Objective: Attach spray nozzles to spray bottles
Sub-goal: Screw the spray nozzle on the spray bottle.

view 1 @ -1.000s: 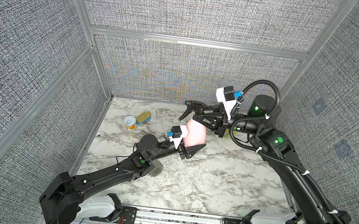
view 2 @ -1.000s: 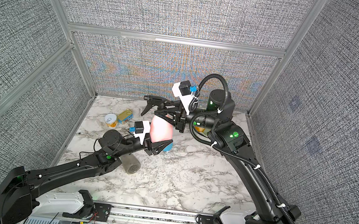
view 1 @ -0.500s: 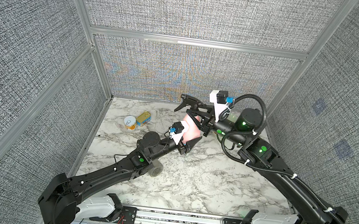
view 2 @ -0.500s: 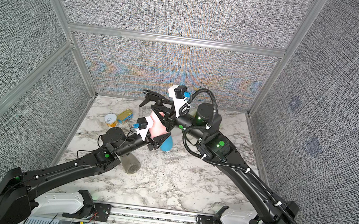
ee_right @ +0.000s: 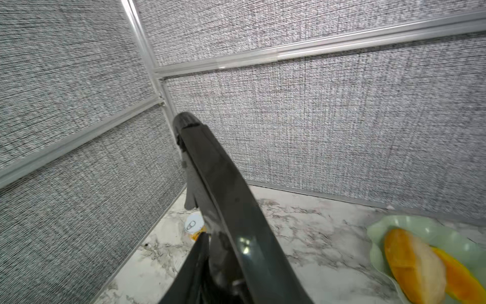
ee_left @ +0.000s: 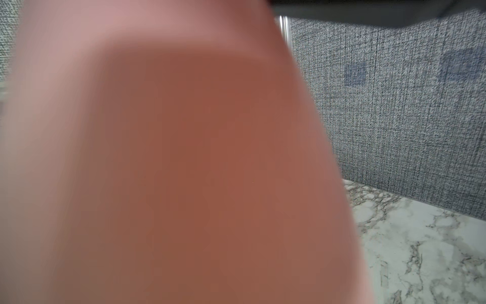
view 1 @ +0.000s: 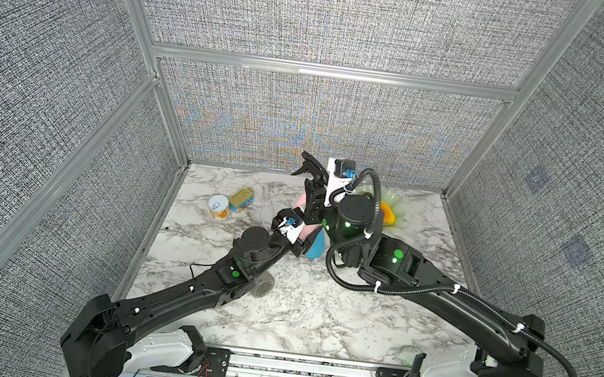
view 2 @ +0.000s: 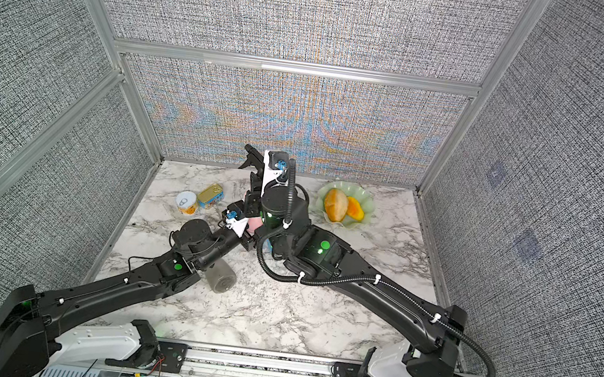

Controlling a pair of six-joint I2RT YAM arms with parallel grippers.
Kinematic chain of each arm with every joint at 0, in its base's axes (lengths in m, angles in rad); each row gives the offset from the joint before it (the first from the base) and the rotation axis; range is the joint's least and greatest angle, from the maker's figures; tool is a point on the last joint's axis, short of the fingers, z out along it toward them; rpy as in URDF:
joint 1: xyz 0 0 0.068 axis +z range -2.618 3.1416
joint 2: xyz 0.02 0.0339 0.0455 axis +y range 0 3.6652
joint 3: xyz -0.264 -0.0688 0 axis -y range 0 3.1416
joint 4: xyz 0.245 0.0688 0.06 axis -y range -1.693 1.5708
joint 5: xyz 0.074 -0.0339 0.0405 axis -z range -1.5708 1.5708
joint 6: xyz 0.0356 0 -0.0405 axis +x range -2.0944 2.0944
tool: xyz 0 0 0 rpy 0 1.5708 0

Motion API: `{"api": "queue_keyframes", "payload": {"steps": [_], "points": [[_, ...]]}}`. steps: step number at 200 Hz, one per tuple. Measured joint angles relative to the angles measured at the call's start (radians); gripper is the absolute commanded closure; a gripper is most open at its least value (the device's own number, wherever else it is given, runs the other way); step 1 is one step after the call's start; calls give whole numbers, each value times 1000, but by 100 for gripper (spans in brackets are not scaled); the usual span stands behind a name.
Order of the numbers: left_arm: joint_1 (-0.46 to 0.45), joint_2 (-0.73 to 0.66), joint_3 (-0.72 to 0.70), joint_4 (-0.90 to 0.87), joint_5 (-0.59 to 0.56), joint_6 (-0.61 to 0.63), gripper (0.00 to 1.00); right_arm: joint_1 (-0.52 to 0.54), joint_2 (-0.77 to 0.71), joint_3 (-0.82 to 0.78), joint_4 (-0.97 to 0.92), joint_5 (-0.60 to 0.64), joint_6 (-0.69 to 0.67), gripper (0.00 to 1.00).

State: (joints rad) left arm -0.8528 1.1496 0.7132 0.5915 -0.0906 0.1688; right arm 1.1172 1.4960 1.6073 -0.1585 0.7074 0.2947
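Note:
My left gripper [view 1: 301, 232] is shut on the pink spray bottle [view 1: 302, 202], holding it off the table; the bottle's blurred side fills the left wrist view [ee_left: 184, 158]. The black spray nozzle [view 1: 309, 163] sits at the bottle's top, spout toward the back wall, with my right gripper [view 1: 313, 193] shut on it. It runs long and dark through the right wrist view [ee_right: 218, 184]. The right wrist hides the bottle's neck in both top views. A blue spray bottle [view 1: 315, 249] stands just to the right of the left gripper. A smoky grey spray bottle [view 2: 220, 279] lies on its side under the left forearm.
Two tin cans [view 1: 218, 206] [view 1: 242, 199] lie near the back left of the marble table. A pale green bowl [view 2: 367, 205] with orange fruit [view 2: 335, 205] stands at the back right. Grey fabric walls close in the back and both sides.
The right arm has swung left and in over the pink bottle, carrying the black nozzle with it. The bottle now stands steeper and is mostly hidden under the right wrist.

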Motion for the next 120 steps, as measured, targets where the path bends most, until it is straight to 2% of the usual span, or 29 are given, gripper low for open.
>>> {"api": "queue_keyframes", "payload": {"steps": [17, 38, 58, 76, 99, 120], "points": [[0, 0, -7, 13, -14, 6, 56, 20, 24, 27, -23, 74, 18, 100], [0, 0, -14, 42, -43, 33, 56, 29, 45, 49, -25, 101, 31, 100], [0, -2, -25, 43, -68, 61, 56, 28, 40, 37, -7, 85, 32, 70], [0, -12, -32, 58, -72, 74, 56, 25, 8, 18, 13, 31, 18, 52], [-4, -21, -33, 141, -28, 101, 56, 16, -53, 2, 3, -113, 24, 39], [-6, -26, -31, 196, -8, 100, 56, 18, -109, -12, -27, -229, -15, 33]]}}
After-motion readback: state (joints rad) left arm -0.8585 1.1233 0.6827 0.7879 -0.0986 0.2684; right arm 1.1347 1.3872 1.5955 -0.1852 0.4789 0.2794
